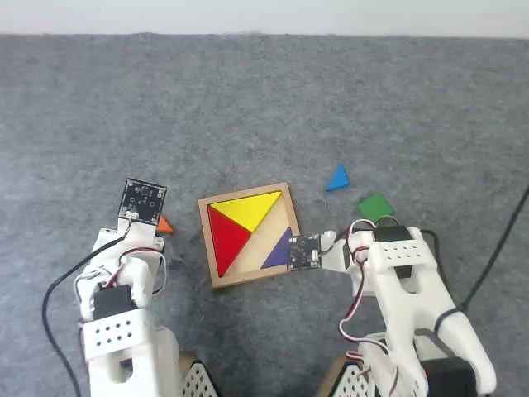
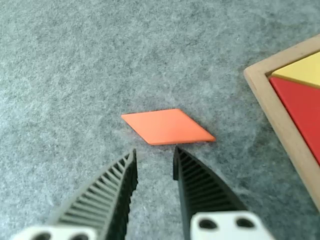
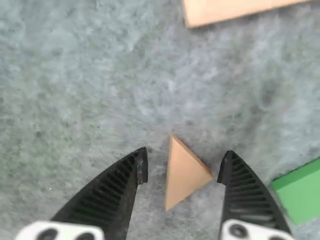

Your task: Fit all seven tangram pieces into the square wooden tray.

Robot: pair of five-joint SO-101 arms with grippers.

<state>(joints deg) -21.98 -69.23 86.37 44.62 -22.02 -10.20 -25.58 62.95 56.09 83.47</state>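
Tray [image 1: 206, 242] on grey felt tabletop [image 1: 248, 107]

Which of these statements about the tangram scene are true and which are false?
1. The orange parallelogram lies on the mat outside the tray. True.
2. The green square sits inside the tray. False: it lies on the mat, apart from the tray.
3. The right gripper is open around a tan triangle. True.
4. The tray holds all seven pieces. False: it holds three, the yellow, red and purple.
5. The left gripper is shut on the orange parallelogram. False: it is open, and the piece lies just beyond its tips.
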